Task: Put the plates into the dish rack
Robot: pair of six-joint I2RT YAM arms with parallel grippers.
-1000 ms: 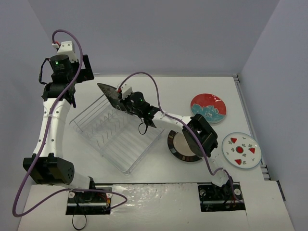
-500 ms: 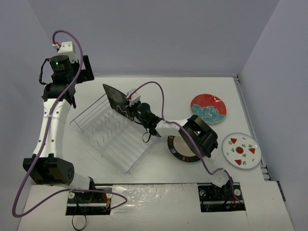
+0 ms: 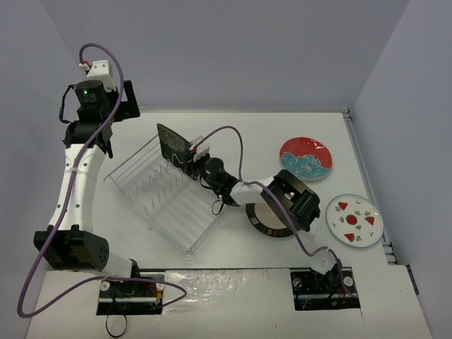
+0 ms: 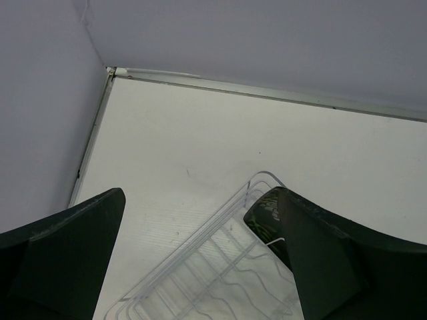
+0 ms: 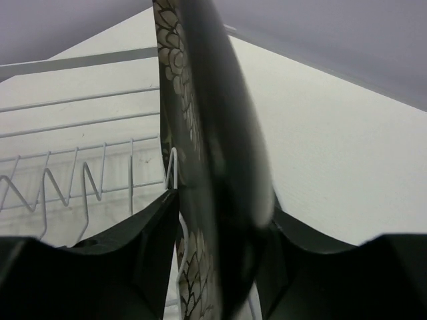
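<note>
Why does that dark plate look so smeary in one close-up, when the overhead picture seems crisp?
Right wrist view: the black plate sits very close to the lens, so its rim is blurred, while the dish rack wires behind look sharper. Top view: even, soft light, things crisp.

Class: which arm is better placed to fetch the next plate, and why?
Right. The beige plate, red-and-teal plate and white plate all lie on its side; the left gripper hangs far left.
</note>
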